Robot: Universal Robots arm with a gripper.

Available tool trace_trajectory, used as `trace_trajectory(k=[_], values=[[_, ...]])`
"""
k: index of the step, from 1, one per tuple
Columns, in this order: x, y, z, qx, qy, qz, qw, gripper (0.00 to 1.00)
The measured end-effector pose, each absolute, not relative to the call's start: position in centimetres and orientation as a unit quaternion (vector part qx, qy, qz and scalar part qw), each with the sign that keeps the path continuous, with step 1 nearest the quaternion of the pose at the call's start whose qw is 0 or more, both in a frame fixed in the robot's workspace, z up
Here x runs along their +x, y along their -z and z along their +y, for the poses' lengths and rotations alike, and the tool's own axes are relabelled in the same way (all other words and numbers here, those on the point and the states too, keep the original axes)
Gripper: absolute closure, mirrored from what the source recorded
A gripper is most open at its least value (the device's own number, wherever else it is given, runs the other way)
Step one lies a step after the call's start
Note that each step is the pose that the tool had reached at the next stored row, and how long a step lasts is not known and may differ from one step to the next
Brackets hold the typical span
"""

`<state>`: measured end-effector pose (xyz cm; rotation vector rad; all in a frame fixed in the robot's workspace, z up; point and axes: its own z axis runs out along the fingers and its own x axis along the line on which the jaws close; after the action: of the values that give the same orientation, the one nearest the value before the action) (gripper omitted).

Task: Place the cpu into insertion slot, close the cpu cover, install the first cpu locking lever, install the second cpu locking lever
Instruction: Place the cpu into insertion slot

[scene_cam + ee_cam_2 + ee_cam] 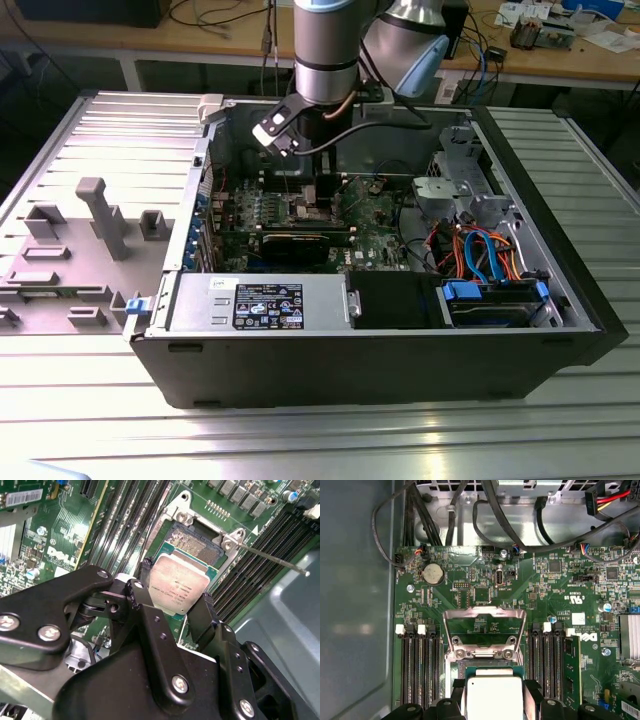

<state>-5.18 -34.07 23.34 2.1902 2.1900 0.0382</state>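
The gripper [176, 585] pinches the cpu [180, 587] by two opposite edges. Its black fingers [142, 595] stand only as far apart as the chip is wide, each pad pressed flat against a side. The chip's dull silver top faces up and lies roughly level.

In both wrist views the cpu hangs over one edge of the insertion slot [196, 542]. The rest of the slot's dark, pin-covered centre is uncovered beyond the chip. Whether the chip touches the slot cannot be told.

In the first wrist view the cpu cover [485, 612] is swung open on its hinge, just past the slot. Its silvery frame stands up, and the green circuit board [545, 595] shows through its cut-out centre. Long black memory slots [420, 670] flank the socket on both sides.

In the second wrist view a thin metal lever [270, 557] sticks out from a corner of the socket, clear of the cover.

In the exterior view the arm [325, 50] reaches down from the upper middle of the frame into the open computer case [400, 370].
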Motion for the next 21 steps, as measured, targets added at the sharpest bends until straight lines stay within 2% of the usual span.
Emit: trace_trajectory(k=[21], values=[[-5.7,-21.8,-33.6,0.704,-0.013,0.71,0.023,0.46]])
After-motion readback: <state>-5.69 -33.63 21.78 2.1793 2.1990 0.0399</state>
